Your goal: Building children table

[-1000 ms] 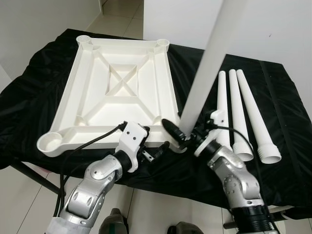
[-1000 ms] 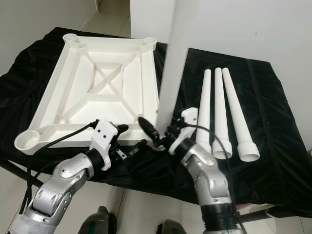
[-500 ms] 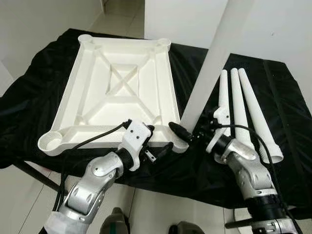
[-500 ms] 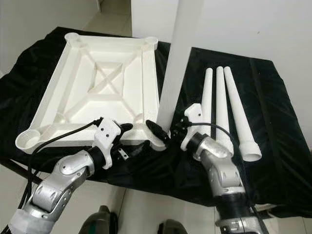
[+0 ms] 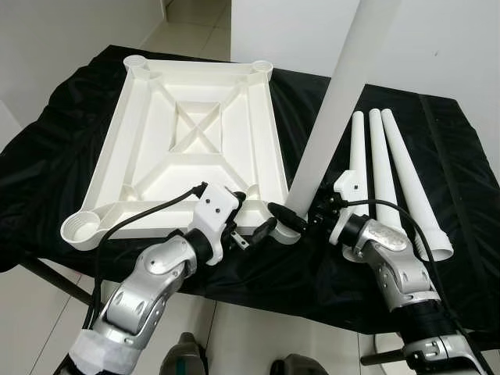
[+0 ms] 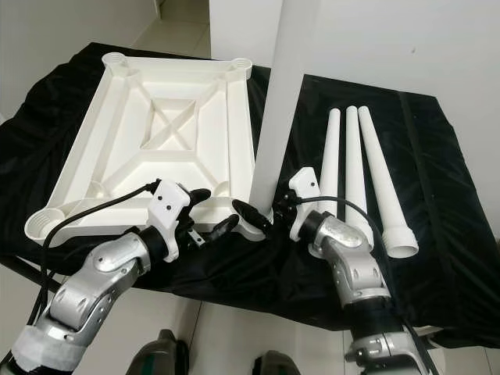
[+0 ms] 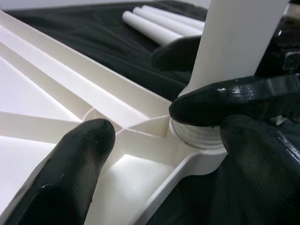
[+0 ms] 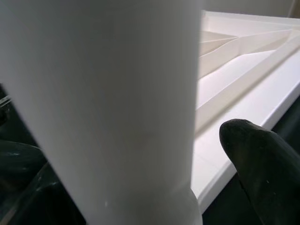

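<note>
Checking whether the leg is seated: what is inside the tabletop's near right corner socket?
The threaded base of the upright white leg sits in that corner socket of the tabletop, held by the right gripper. Thread depth inside is hidden.

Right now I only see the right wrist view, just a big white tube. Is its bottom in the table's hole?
Observer: Yes. The leg, with the right gripper at its base, has its threaded end in the corner socket of the tabletop.
Operator: What's my other arm doing?
Observer: The left gripper, open, straddles that same corner.
Operator: Any more legs?
Observer: Three spare legs lie side by side on the black cloth.
</note>
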